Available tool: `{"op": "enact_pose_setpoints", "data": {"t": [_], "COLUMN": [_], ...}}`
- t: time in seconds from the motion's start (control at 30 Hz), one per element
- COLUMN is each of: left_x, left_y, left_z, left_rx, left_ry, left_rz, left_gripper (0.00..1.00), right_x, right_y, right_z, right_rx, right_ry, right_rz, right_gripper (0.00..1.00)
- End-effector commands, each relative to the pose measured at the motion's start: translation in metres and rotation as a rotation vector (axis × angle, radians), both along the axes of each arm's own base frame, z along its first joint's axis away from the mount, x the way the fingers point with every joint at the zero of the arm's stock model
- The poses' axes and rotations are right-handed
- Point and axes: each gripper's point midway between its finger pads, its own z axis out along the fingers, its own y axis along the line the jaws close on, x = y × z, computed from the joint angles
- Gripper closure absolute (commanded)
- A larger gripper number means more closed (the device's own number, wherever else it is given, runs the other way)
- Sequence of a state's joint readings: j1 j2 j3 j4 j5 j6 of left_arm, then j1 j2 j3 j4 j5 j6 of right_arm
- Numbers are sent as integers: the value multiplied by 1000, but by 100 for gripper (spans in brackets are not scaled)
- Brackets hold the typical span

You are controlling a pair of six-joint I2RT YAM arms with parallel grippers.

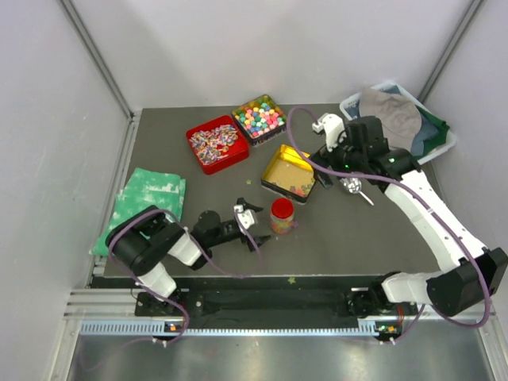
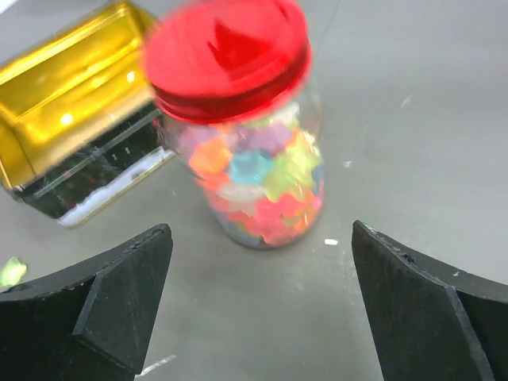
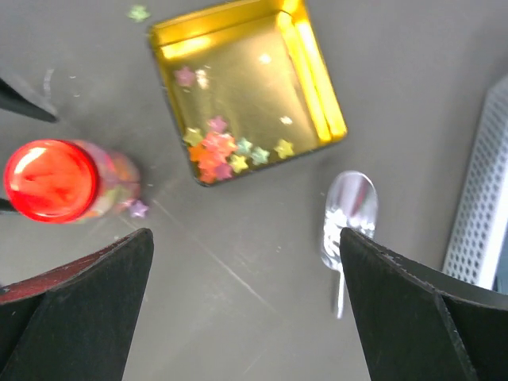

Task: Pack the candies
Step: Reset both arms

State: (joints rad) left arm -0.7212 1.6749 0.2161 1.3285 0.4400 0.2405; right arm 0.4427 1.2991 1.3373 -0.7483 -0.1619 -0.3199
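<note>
Standing upright near the middle of the table (image 1: 333,246) is a small clear jar (image 1: 282,216). It is wearing a red lid (image 2: 226,55) and showing the candies (image 2: 262,178) packed inside, tiny glossy stars in orange, pink, yellow and green. Just behind it, toward the far edge, a gold tin (image 1: 287,173) is lying open, with a small cluster of the same stars sitting along its near side (a couple of strays are lying loose on the table). The left gripper (image 2: 258,238) is hovering low at the jar's left, its jaws spread fully wide and gripping nothing, with the jar apart from both fingers. The right gripper (image 3: 246,238) is hanging above the tin's right side, likewise gaping wide and empty. A small shiny spoon (image 3: 349,210) is lying just right of the tin. Toward the far edge, a red tin (image 1: 217,144) of striped sweets and a second tin (image 1: 259,118) of pastel balls are sitting side by side. A green cloth (image 1: 147,202) is lying at the left edge, and a white basket (image 1: 353,107) is occupying the far right corner.
</note>
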Motion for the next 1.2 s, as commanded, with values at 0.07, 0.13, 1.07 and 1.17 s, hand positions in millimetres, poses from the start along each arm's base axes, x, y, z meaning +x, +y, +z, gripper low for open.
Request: {"op": "enact_pose_setpoints", "data": {"t": [0.07,0.13,1.07,1.17], "left_x": [8,11,165,163], "left_y": [2,7,254,257], "left_z": [81,99,351,353], "left_rx": [-210,-225,-164,-156], "left_ry": [120,166,121,112], "left_rz": [-252,-295,735,746], "left_gripper": [1,1,1,1], "right_x": [5,1,-46,-53], "right_y": [-21,-28,-170,-172], "right_z": [8,16,276,290], "right_rx": [42,63,147,160], "right_ry": [-80,-107,-860,-889], "right_rz": [-59,-82,-646,-650], "right_gripper": [1,1,1,1]}}
